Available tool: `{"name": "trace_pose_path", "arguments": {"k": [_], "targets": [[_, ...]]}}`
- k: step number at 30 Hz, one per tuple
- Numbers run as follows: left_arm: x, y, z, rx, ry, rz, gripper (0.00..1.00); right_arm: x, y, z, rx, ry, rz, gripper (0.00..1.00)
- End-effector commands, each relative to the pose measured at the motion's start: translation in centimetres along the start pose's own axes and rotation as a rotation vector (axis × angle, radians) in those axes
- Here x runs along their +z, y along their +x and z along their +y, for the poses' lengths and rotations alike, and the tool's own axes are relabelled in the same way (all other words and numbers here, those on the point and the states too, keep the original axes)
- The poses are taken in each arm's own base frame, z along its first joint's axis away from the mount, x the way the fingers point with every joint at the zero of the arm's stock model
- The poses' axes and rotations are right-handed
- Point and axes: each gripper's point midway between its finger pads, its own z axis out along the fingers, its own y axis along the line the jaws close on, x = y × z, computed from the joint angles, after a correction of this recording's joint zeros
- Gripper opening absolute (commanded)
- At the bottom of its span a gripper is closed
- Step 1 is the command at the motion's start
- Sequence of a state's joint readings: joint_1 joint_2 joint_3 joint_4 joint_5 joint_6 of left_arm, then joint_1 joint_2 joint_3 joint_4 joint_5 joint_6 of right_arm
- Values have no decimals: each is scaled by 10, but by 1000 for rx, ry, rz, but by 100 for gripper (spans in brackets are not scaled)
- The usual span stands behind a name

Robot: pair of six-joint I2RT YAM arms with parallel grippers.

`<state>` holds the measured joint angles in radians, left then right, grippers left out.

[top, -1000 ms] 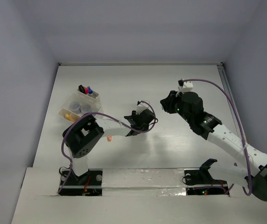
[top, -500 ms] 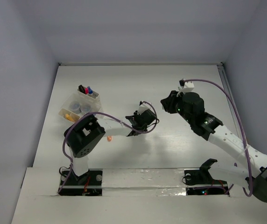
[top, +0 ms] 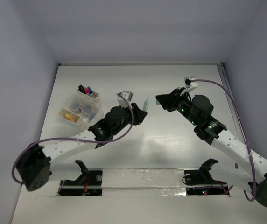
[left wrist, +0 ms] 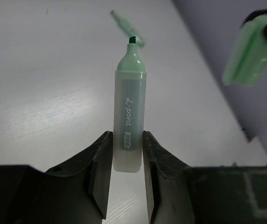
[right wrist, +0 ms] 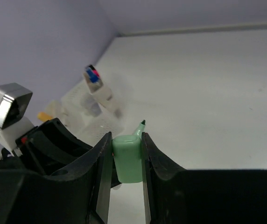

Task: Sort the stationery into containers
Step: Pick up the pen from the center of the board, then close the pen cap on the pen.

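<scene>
At the left of the table (top: 138, 149) we note the cluster of bins (top: 94, 98), well apart from the right arm. It holds markers (top: 84, 89) upright in the far compartment, two round jars (top: 85, 108) in the middle and an orange piece (top: 68, 115) nearest. Toward the centre, the left gripper (left wrist: 125, 140) is clamped on the barrel of an uncapped pale green highlighter (left wrist: 129, 107), held off the table, and just to its right the right gripper (right wrist: 126, 140) is closed on a green cap (right wrist: 126, 158), near the tip but apart from it.
</scene>
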<state>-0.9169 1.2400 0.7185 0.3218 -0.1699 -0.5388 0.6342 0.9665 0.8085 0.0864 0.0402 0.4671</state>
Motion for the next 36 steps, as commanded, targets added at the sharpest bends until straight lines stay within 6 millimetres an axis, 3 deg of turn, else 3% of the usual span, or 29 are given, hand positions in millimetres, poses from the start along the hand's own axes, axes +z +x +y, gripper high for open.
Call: {"name": "trace_pose_path", "arguments": {"k": [1,2,3,6,7,11,15,26,36], "targets": [[-35,-59,-44,-122,290,-198,0,-4,-49,55,48,-252,-157,2],[-44,-55,-48,-133,347,-187,0,-7,-57,68,64,-312,-181,2],[-58,-75,-52,-152,394,-251,0,-8,-62,75,69,-346,-193,2],[-82,-77,-61,-208,525,-258,0,-11,-83,102,105,-482,-254,2],[-88,-87,-63,-206,543,-295,0,-11,-83,102,105,-483,-254,2],[-110,-84,-70,-265,678,-284,0,-17,-100,125,140,-609,-304,2],[-128,-91,-81,-294,802,-309,0,-13,-102,135,162,-689,-323,2],[-148,-99,-93,-305,908,-315,0,-24,-106,158,167,-864,-343,3],[-160,-105,-95,-303,929,-347,0,-30,-101,166,177,-936,-319,3]]}}
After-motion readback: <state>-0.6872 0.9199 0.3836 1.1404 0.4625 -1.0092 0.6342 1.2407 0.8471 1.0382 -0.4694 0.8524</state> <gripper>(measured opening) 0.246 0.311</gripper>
